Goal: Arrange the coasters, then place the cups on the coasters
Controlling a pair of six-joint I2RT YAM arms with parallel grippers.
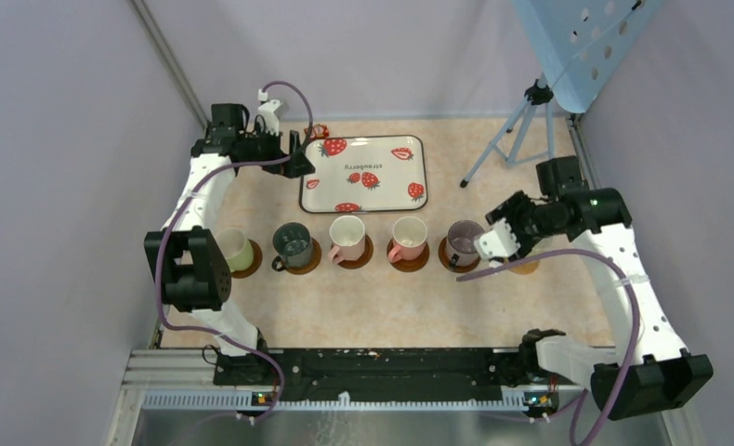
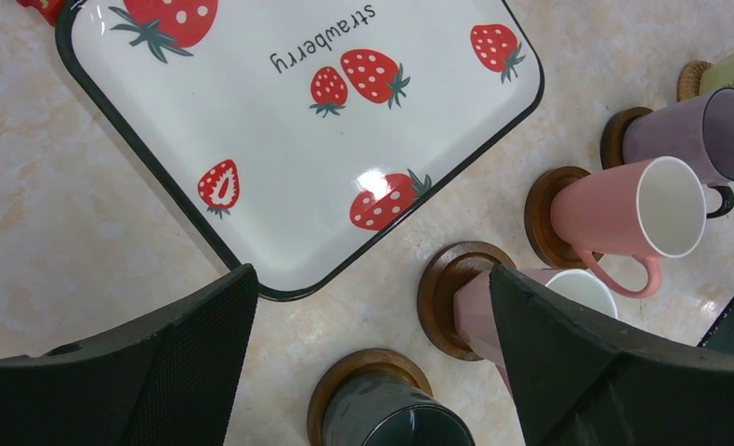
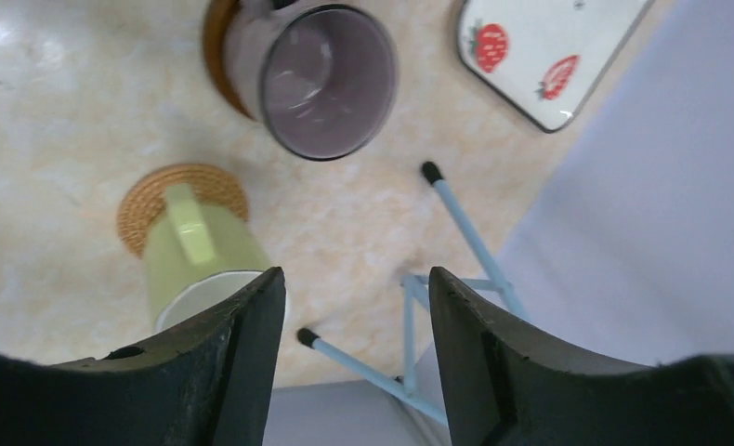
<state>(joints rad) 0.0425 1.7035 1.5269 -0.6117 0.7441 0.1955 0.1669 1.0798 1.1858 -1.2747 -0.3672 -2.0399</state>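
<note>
Standing upright in a mid-frame row, glossy ceramic cups are sitting on round ringed wooden coasters (image 1: 319, 257): pale green cup (image 1: 236, 248), grey-teal cup (image 1: 294, 242), two pink cups (image 1: 347, 234), purple cup (image 1: 463, 240), and yellow-green cup (image 3: 201, 255) on a woven tan coaster (image 3: 145, 209). The middle four handles are pointing lower left. Upper left, the left gripper (image 2: 373, 275) is gaping wide, empty; the right gripper (image 3: 356, 275) is hanging partly open, empty.

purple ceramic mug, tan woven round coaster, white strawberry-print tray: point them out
purple ceramic mug (image 3: 324, 88), right wrist view, inside
tan woven round coaster (image 3: 142, 218), right wrist view, bare left edge
white strawberry-print tray (image 2: 280, 139), left wrist view, bare middle
</note>
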